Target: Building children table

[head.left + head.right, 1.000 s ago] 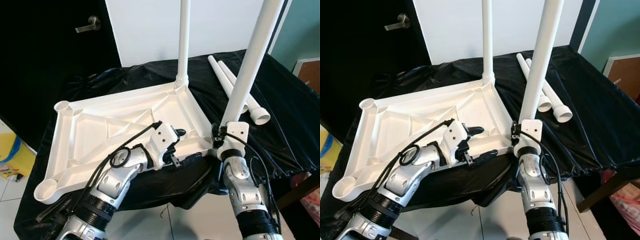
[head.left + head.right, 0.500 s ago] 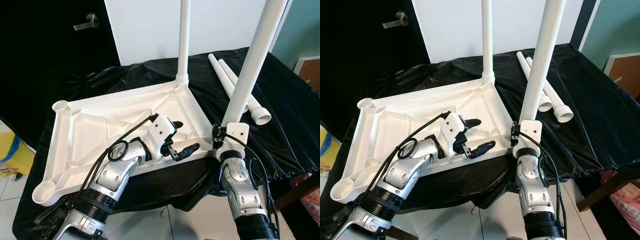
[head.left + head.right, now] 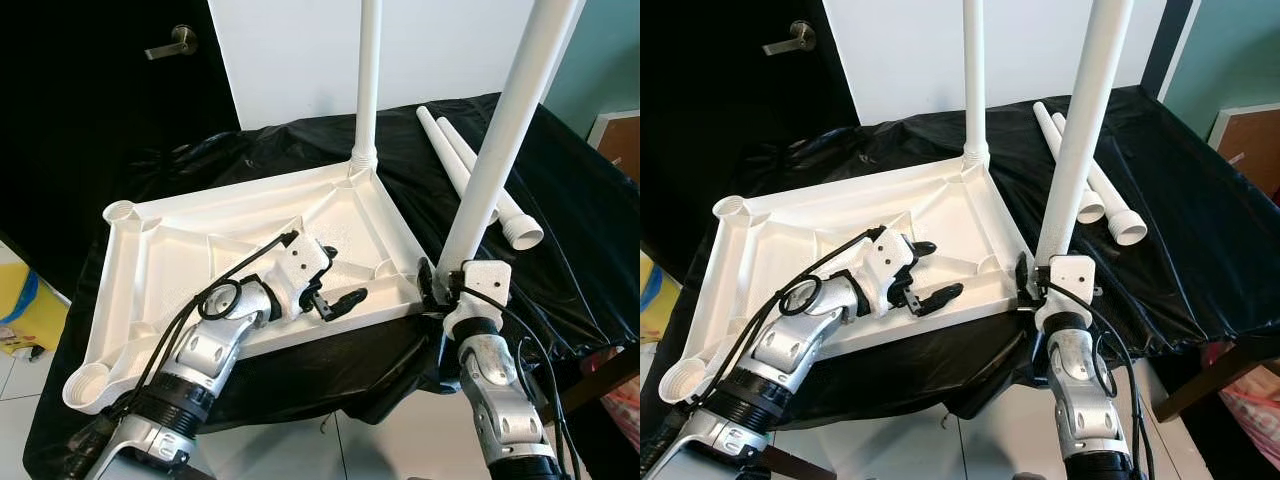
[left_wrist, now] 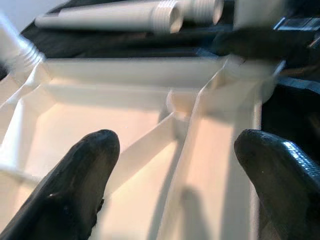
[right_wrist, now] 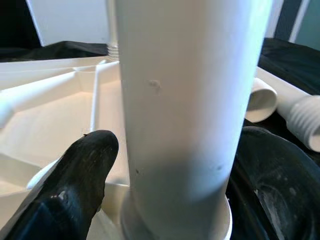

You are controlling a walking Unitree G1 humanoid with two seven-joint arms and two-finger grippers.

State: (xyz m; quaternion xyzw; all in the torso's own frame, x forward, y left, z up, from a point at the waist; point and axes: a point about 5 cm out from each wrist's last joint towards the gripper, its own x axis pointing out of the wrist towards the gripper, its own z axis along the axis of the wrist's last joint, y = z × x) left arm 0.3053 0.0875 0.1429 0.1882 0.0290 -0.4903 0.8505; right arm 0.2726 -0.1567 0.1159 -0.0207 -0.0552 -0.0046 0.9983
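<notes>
Now my left claw sits open farther back over the tabletop; right claw is open around the near-corner leg.

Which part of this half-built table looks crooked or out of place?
The leg between the right hand's open fingers at the near corner leans, while the far leg stands straight. Two legs lie loose on the black cover.

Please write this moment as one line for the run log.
right gripper: open around table leg at near corner socket | left gripper: open over inverted tabletop | two spare legs on black cloth
</notes>
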